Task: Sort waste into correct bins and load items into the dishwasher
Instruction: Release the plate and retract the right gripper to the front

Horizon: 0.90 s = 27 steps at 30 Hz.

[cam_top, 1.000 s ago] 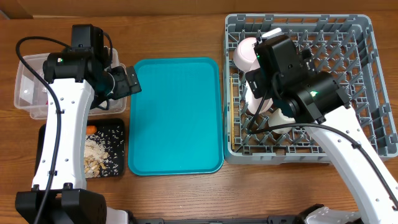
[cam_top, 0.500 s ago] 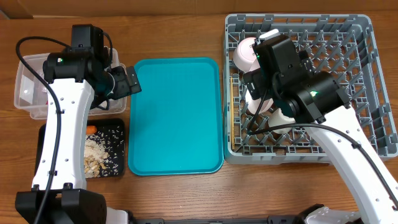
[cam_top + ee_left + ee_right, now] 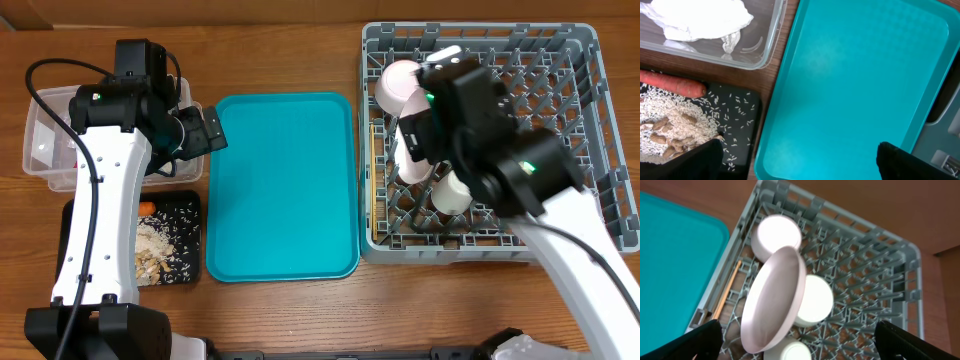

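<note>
Rightward over the grey dish rack [image 3: 590, 130] the right arm has drifted since a second ago, while the left arm has kept its place. Its right hand [image 3: 797, 327] is spread wide and empty above the rack, which sits on the bench [image 3: 300, 310] just right of the teal tray [image 3: 282, 185]. Inside, a pale-pink plate [image 3: 775, 300] stands tilted on edge between two white bowls [image 3: 776, 235], a small white cup [image 3: 790, 352] is beside it, and the chopsticks [image 3: 727, 292] lie along the side nearest the tray. The left hand [image 3: 797, 150], likewise spread and empty, hangs over the tray's left edge. Left of the tray, the clear tub [image 3: 767, 45] holds a white wad [image 3: 700, 17]; the black tray [image 3: 742, 120] holds the carrot [image 3: 675, 85] and rice crumbs [image 3: 675, 120] (some brownish bits among them).
</note>
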Each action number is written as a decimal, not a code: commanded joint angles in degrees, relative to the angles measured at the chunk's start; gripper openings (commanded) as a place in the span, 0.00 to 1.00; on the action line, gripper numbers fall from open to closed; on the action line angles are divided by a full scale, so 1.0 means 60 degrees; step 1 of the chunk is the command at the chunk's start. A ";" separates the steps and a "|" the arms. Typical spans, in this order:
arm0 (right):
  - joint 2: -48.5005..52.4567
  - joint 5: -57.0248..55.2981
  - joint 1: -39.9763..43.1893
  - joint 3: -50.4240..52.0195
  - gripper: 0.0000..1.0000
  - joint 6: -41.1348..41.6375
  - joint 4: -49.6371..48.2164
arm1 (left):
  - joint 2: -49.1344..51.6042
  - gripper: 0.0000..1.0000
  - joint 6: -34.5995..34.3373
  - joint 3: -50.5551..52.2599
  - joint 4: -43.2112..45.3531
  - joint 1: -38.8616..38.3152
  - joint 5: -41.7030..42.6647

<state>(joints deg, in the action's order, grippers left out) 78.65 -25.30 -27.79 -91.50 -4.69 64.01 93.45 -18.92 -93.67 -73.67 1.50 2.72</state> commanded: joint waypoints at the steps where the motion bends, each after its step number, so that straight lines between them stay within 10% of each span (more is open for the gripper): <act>1: -0.1195 0.0018 0.0029 -0.0189 1.00 0.0066 -0.0036 | 0.0018 1.00 0.0124 -0.0033 0.0033 -0.0066 -0.0058; 14: -0.4765 0.1209 0.0787 0.1716 1.00 0.0011 -0.0586 | 0.0015 1.00 0.0124 -0.0033 0.0033 -0.0066 -0.0058; 27: -0.9180 0.3993 0.2138 1.0105 1.00 0.0335 -0.8178 | 0.0018 1.00 0.0124 -0.0033 0.0033 -0.0066 -0.0058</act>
<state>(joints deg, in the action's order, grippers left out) 28.40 -8.16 -16.75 -39.57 -4.45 20.73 93.45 -18.92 -93.67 -73.56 1.50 2.76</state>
